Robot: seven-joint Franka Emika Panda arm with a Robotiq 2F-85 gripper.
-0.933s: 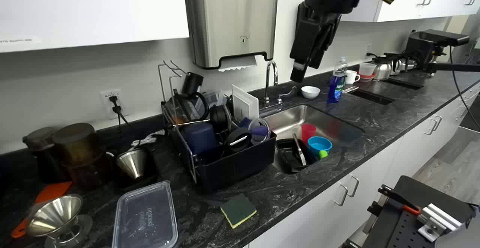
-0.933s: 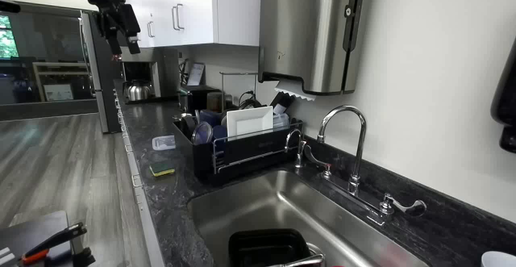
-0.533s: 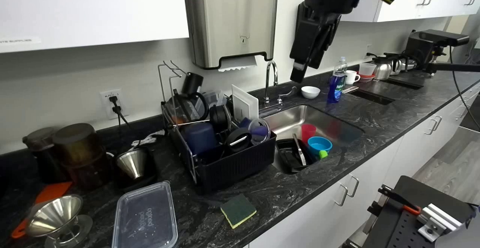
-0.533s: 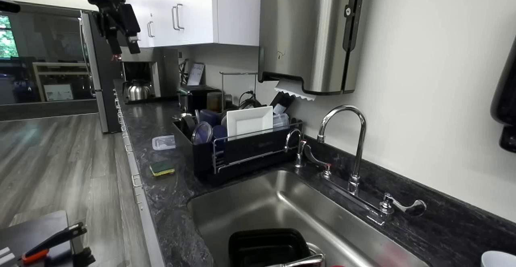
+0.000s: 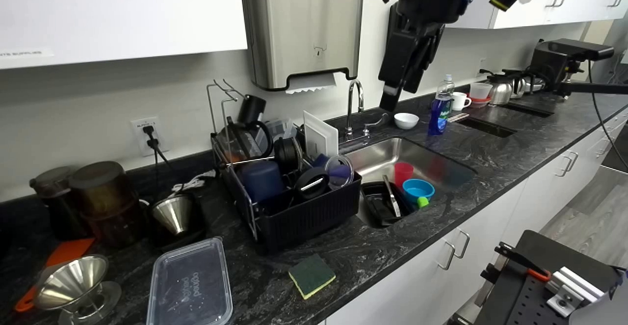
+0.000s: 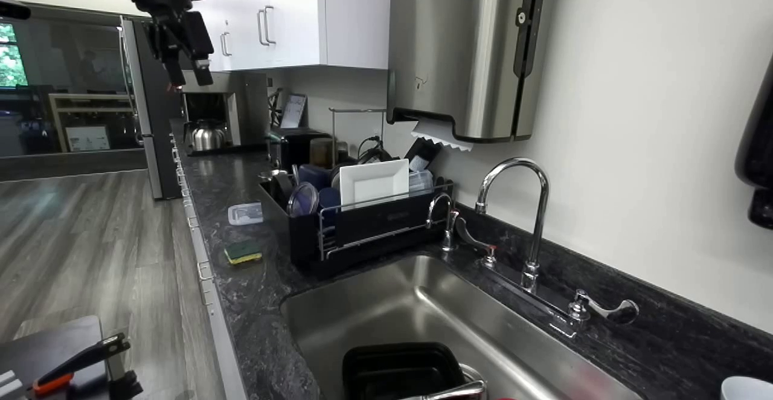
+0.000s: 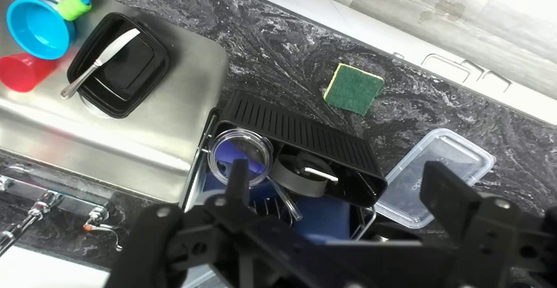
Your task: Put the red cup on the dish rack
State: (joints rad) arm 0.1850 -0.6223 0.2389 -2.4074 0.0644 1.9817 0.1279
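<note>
You have the red cup [image 7: 25,71] in the metal sink [image 7: 187,88], just beside the blue dish [image 7: 40,28]; whether the two touch, you can't tell. A bright green item [image 7: 73,6] is right by the blue dish's rim, on the side away from the cup. Also in the sink is a black tray [image 7: 137,59], with a knife [image 7: 103,58] lying across it, its handle reaching past the edge.

The dish rack [image 5: 309,222] stands on the dark surface [image 5: 266,281] right alongside the sink, well filled: you can see a white square plate [image 6: 374,182] on edge, a clear round lid [image 7: 239,154] and a dark blue container [image 5: 262,180] in it.

Your claw [image 7: 336,170] hangs in the air, well apart from the cup. Its jaws are spread wide with nothing gripped between them, and in the wrist view part of the rack shows in that gap.

Farther out on the surface, a green and yellow sponge [image 7: 354,90] lies near the rack's long front side, and a clear plastic container [image 5: 190,285] lies past the rack's end, away from the sink. Behind the sink you have the tap [image 6: 540,219] and a white bowl [image 5: 406,121], with a bottle of blue soap [image 5: 439,111] near the bowl. Overhead hangs a steel paper towel dispenser [image 5: 304,25].
</note>
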